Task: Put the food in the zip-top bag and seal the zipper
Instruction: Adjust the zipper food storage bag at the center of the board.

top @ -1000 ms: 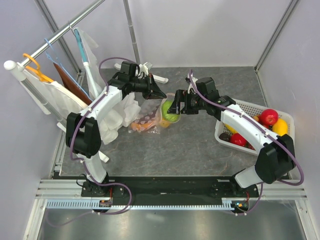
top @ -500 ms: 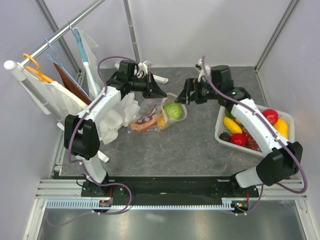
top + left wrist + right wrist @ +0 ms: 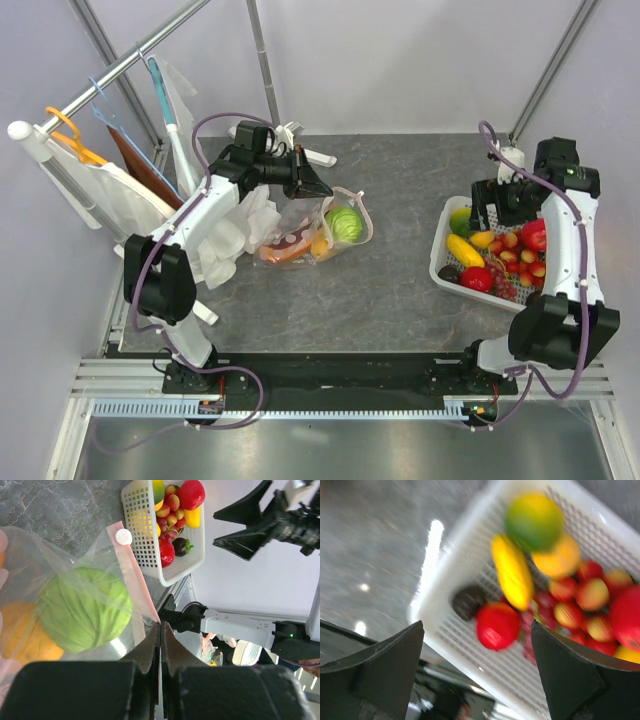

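Note:
The zip-top bag [image 3: 318,228] lies left of centre, its mouth lifted. Inside are the green cabbage [image 3: 345,223], a yellow piece and orange pieces [image 3: 288,247]. My left gripper [image 3: 320,188] is shut on the bag's top edge by the pink zipper [image 3: 135,577]. The white slider tab [image 3: 123,536] sits at the strip's far end, and the cabbage [image 3: 82,610] shows through the plastic. My right gripper [image 3: 484,210] hangs open and empty above the white basket [image 3: 437,260]. More food lies below it: a red apple [image 3: 497,625], yellow corn [image 3: 512,572] and a green-yellow lemon [image 3: 535,520].
A rail with hangers and white cloth [image 3: 90,185] runs along the left side. A crumpled white cloth [image 3: 240,225] lies next to the bag, and a white stand foot [image 3: 300,150] sits behind it. The basket [image 3: 445,590] stands at the table's right edge.
My right gripper let the cabbage go in the bag, then swung right, open, to above the basket. My left gripper kept its hold on the bag's edge.

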Controlling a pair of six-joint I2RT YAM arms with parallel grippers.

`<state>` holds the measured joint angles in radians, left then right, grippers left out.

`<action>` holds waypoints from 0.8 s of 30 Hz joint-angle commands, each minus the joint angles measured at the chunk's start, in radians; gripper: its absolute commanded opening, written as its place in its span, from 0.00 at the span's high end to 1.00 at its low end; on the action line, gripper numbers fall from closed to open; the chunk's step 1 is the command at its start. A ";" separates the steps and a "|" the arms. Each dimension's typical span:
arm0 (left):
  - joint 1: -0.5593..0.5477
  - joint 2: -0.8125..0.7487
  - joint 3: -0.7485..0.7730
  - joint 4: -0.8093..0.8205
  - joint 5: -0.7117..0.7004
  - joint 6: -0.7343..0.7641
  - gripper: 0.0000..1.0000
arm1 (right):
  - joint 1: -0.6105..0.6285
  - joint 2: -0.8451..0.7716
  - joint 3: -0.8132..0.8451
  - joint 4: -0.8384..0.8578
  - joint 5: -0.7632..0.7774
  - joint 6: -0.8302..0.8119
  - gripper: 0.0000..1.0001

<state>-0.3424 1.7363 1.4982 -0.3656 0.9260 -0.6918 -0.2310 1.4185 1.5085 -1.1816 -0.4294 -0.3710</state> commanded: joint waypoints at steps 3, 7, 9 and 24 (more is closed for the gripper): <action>0.002 -0.055 -0.012 0.024 0.031 0.002 0.98 | -0.093 0.040 -0.122 -0.266 0.161 -0.321 0.04; 0.002 -0.050 -0.016 0.022 0.030 0.006 0.98 | -0.094 0.023 -0.204 -0.196 0.204 -0.295 0.02; 0.002 -0.047 -0.016 0.025 0.031 0.008 0.98 | -0.094 0.031 -0.238 -0.156 0.228 -0.258 0.02; 0.002 -0.030 -0.007 0.025 0.039 0.008 0.98 | -0.082 0.102 -0.384 0.053 0.238 -0.186 0.02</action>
<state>-0.3424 1.7359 1.4815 -0.3653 0.9257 -0.6914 -0.3195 1.5169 1.1316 -1.1828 -0.1841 -0.5720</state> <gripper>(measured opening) 0.025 0.982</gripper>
